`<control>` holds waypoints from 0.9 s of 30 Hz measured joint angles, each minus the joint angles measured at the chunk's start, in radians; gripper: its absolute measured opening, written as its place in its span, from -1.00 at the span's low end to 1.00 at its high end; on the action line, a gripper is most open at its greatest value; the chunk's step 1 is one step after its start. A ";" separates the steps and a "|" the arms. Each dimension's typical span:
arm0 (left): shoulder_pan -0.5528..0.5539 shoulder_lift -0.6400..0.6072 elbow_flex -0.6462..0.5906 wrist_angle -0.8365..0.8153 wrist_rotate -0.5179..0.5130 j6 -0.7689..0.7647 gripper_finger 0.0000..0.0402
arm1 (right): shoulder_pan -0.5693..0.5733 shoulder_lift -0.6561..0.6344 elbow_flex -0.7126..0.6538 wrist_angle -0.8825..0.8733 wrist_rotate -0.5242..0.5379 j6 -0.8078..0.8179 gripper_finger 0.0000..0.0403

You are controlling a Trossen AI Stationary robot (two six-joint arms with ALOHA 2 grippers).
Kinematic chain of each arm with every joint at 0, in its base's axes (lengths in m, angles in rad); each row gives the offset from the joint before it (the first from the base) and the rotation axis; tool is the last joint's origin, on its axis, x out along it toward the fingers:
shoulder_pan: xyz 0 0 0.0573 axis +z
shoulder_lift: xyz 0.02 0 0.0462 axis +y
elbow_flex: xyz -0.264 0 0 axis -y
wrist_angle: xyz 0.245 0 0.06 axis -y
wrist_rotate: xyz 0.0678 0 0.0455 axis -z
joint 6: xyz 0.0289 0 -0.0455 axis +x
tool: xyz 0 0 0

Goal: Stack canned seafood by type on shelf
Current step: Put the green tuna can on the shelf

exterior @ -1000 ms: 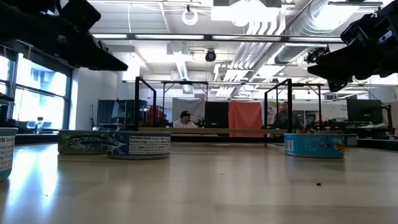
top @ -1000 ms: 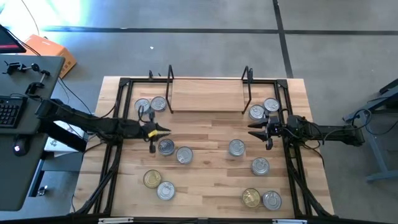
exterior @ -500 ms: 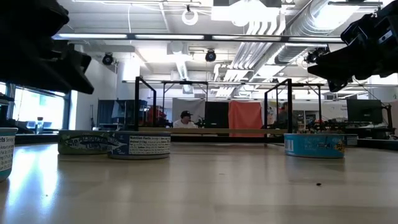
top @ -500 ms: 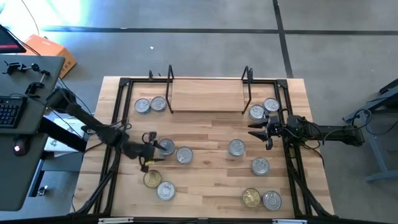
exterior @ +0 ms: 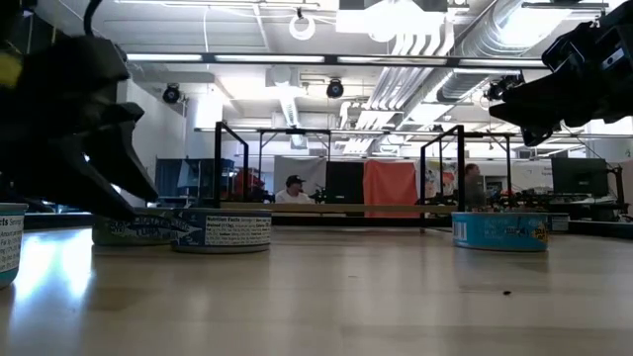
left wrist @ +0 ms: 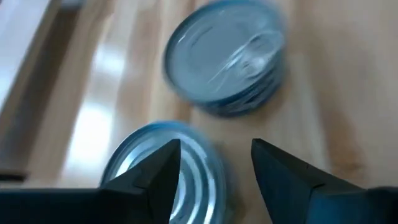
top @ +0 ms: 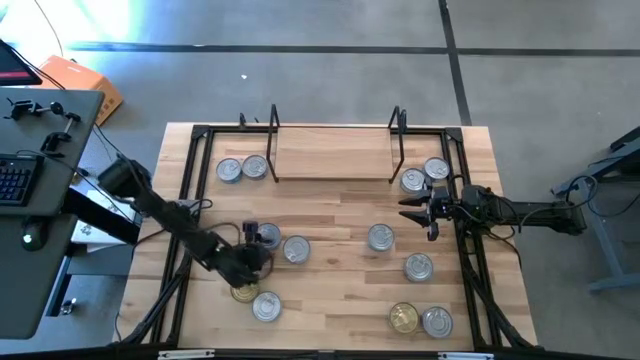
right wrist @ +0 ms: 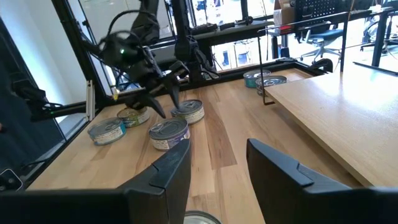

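Note:
Several short round tins lie on the wooden table. Silver-lidded tins point(top: 266, 235) point(top: 296, 249) sit left of centre, with a gold-lidded tin point(top: 243, 291) and a silver tin point(top: 266, 306) nearer the front. My left gripper point(top: 250, 263) is open and points down over this group, touching nothing. Its wrist view shows its fingers point(left wrist: 214, 149) above two silver lids point(left wrist: 224, 56) point(left wrist: 165, 177). My right gripper point(top: 418, 210) is open and empty at the right, held above the table. The shelf point(top: 333, 152) stands at the far middle with nothing on its board.
Two silver tins point(top: 241, 169) lie left of the shelf and two point(top: 425, 175) lie right of it. More tins point(top: 380, 237) point(top: 418, 266) lie at the right, with a gold one point(top: 403, 318) and a silver one point(top: 437, 321) near the front. Black frame rails point(top: 190, 190) run along the table's sides.
My left gripper has swung toward the table's near edge and come down beside the two tins left of centre. The tins have not moved.

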 joint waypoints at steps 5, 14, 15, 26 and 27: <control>0.000 0.096 0.110 -0.161 -0.027 -0.090 -0.24 | 0.000 0.000 0.000 0.000 0.000 0.000 -0.27; 0.002 0.147 0.136 -0.214 0.017 -0.139 -0.65 | 0.000 0.000 0.000 0.000 0.000 0.000 -0.27; 0.004 0.143 0.136 -0.221 0.017 -0.138 -0.70 | 0.000 0.000 0.000 0.000 0.000 0.000 -0.27; 0.035 0.053 0.172 -0.314 0.078 -0.107 -0.96 | 0.000 0.000 0.000 0.000 0.000 0.000 -0.27; 0.040 0.038 0.180 -0.333 0.089 -0.095 -0.95 | 0.000 0.000 0.000 0.000 0.000 0.000 -0.27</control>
